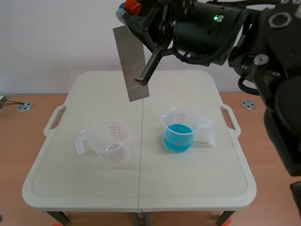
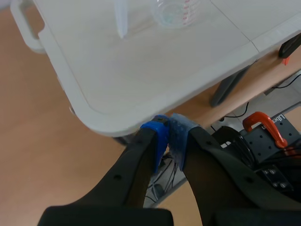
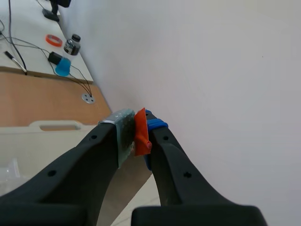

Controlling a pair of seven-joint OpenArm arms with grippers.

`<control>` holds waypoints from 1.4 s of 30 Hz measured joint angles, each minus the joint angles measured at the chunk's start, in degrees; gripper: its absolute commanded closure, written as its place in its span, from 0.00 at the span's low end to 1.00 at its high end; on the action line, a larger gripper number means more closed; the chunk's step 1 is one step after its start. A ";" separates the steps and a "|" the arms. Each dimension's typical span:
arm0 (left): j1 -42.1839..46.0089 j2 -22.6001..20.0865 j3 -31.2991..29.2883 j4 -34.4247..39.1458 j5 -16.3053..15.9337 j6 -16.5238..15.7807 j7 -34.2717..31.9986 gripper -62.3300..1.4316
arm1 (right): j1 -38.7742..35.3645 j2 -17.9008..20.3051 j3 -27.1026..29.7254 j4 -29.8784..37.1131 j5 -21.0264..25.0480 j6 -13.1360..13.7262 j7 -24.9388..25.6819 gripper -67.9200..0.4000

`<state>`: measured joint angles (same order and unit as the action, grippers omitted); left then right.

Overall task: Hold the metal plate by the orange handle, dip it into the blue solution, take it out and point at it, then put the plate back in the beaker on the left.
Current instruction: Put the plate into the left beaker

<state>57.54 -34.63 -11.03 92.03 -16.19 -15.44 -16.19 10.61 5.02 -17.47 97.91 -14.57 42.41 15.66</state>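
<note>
In the scene view, the right gripper (image 1: 131, 9) is raised high over the far part of the white plastic folding table (image 1: 197, 188). It is clamped on the small orange handle (image 1: 133, 5) of the flat grey metal plate (image 1: 131, 63). The plate hangs down tilted, in the air, well above both beakers and touching neither. The empty clear plastic beaker with red marks (image 1: 111, 143) stands on the left. The clear plastic beaker with blue solution (image 1: 179, 134) stands on the right.

In the left wrist view, the left gripper (image 2: 168, 134) is closed on nothing, its blue pads (image 2: 157, 136) pressed together. It hangs outside the table's rim (image 2: 94, 113), over the wood-coloured floor (image 2: 42, 141).

In the right wrist view, the handle (image 3: 140, 132) sits pinched between the right gripper's (image 3: 135, 139) two pads, and the plate (image 3: 123, 190) goes down from it.

I think the risk is in the lowering. The grip is only on the small handle, so the long plate may swing or slip. If its lower corner meets a beaker's rim, the light beaker may tip and the blue liquid may spill. A wet plate may also drip on the table.

The table top is smooth and pale, with a seam in the middle and moulded carrying handles (image 1: 53, 120) at the sides. Behind it is a plain white wall (image 1: 56, 33).
</note>
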 measured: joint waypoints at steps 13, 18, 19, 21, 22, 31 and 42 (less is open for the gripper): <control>1.81 6.29 0.00 0.00 5.68 0.00 0.66 0.95 | 0.92 -4.52 -6.21 -0.02 -1.09 0.00 -2.34 0.98; 1.77 6.36 0.00 0.00 5.68 -0.02 0.66 0.95 | 0.92 -5.03 -7.63 -0.79 -2.29 0.00 -2.49 0.98; 1.79 6.36 0.00 0.00 5.68 -0.02 0.66 0.95 | 0.92 -5.27 -7.80 -1.25 -2.69 0.00 -2.56 0.98; 1.79 6.36 0.00 0.00 5.68 0.00 0.66 0.95 | 0.92 -5.64 -8.33 -2.08 -2.82 0.00 -2.56 0.98; 1.79 6.36 0.00 0.00 5.68 0.00 0.66 0.95 | 0.92 -5.68 -8.57 -2.40 -2.82 0.00 -2.54 0.98; 1.77 6.36 0.00 0.00 5.68 0.00 0.68 0.95 | 0.92 -5.68 -10.08 -5.44 -2.80 0.00 -2.25 0.98; 1.77 6.36 0.00 0.00 5.68 0.00 1.33 0.95 | 0.92 -5.68 -10.40 -7.52 -2.80 0.00 -1.57 0.98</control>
<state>59.31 -28.27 -11.03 92.03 -10.50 -15.44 -14.85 11.53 -0.67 -27.88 90.39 -17.37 42.41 14.09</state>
